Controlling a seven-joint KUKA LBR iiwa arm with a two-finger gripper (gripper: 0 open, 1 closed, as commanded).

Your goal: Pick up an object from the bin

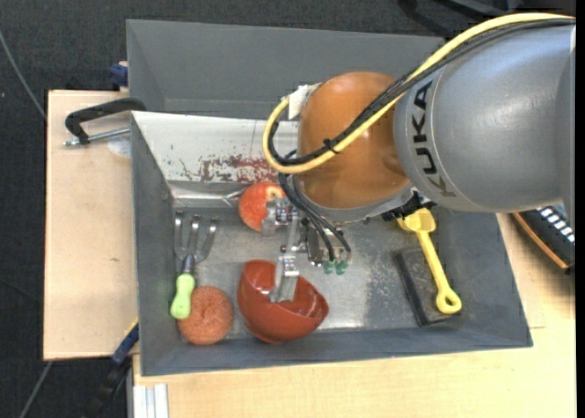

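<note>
My gripper (285, 284) hangs below the orange wrist cover and reaches down into a red bowl (302, 314) at the bin's front middle, its tip inside the bowl near the left part of the rim. Just behind the bowl, an orange-red ball like an apple (257, 205) rests by the back wall, close to the left of the gripper's body. To the bowl's left lies a rough orange-brown ball (207, 315), touching or nearly touching the bowl.
A metal utensil with a green handle (187, 265) lies along the left wall. A yellow toy shovel with a dark, flat object beside it lies at the right. The arm and its cover hide the bin's back right.
</note>
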